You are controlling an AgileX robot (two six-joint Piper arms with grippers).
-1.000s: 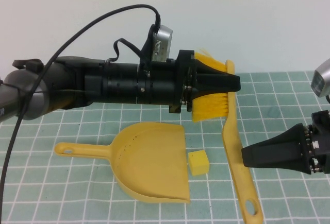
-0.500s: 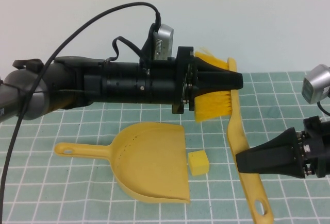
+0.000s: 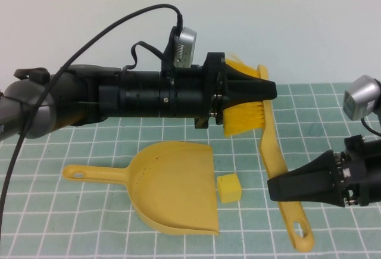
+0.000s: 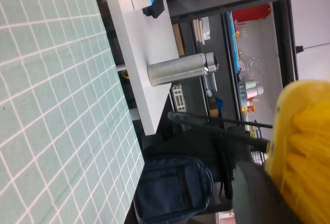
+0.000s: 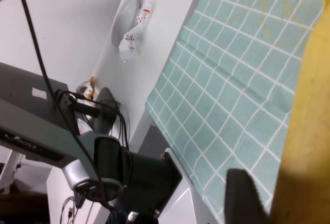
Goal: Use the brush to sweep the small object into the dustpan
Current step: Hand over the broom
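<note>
Pinching the brush (image 3: 245, 115) at its bristle head, the left gripper (image 3: 269, 90) holds it raised above the mat; the right gripper (image 3: 272, 187) sits against the stiff, light handle, fingers still partly open and closing. A firmer hold looks best mid-handle. The cube (image 3: 229, 187), small and light, rests just beside the dustpan (image 3: 172, 184) mouth

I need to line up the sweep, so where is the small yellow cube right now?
In the high view the cube sits on the mat just right of the dustpan mouth, left of the brush handle.
</note>
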